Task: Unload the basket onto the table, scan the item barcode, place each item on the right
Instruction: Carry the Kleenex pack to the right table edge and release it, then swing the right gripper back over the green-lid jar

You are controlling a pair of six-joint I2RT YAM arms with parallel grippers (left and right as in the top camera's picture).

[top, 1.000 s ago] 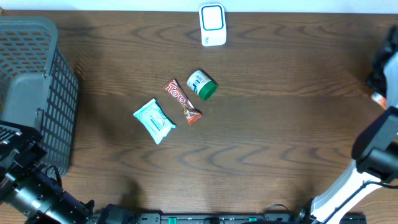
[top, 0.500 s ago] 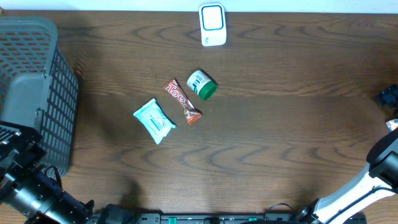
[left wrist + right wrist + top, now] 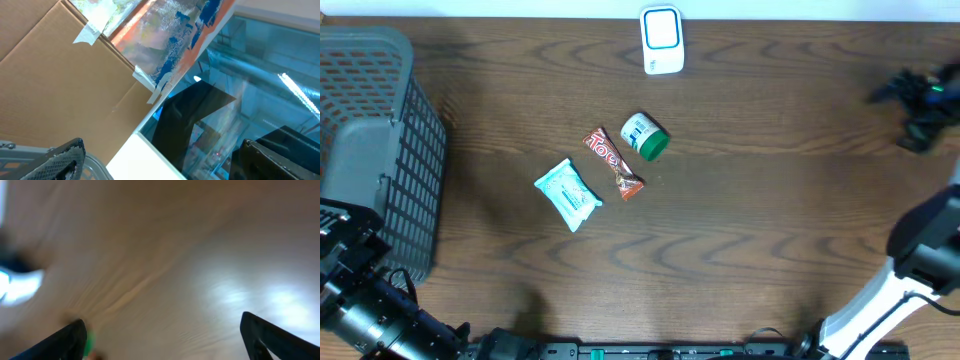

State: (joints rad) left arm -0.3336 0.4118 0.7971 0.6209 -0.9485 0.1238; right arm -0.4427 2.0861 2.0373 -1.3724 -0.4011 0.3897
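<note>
Three items lie mid-table: a small white bottle with a green cap (image 3: pixel 644 136), a brown-and-red chocolate bar (image 3: pixel 613 162) and a teal-and-white packet (image 3: pixel 567 193). No barcode shows on any of them. A white scanner with a blue face (image 3: pixel 661 40) stands at the far edge. My right gripper (image 3: pixel 912 96) hovers over the far right of the table, well away from the items. In its blurred wrist view the right gripper (image 3: pixel 165 345) is open and empty, with a green smear (image 3: pixel 90 343) by its left finger. My left gripper (image 3: pixel 160 170) is open, empty, and faces away from the table.
A grey mesh basket (image 3: pixel 370 150) fills the left side, above the left arm's base (image 3: pixel 360 305). The right arm's white link (image 3: pixel 880 300) crosses the near right corner. The left wrist view shows brown cardboard (image 3: pixel 60 85) and a glass panel (image 3: pixel 240 90).
My right gripper has swung from the right edge up and inward over the table's far right, its jaws opening wider. The items and left arm have not moved.
</note>
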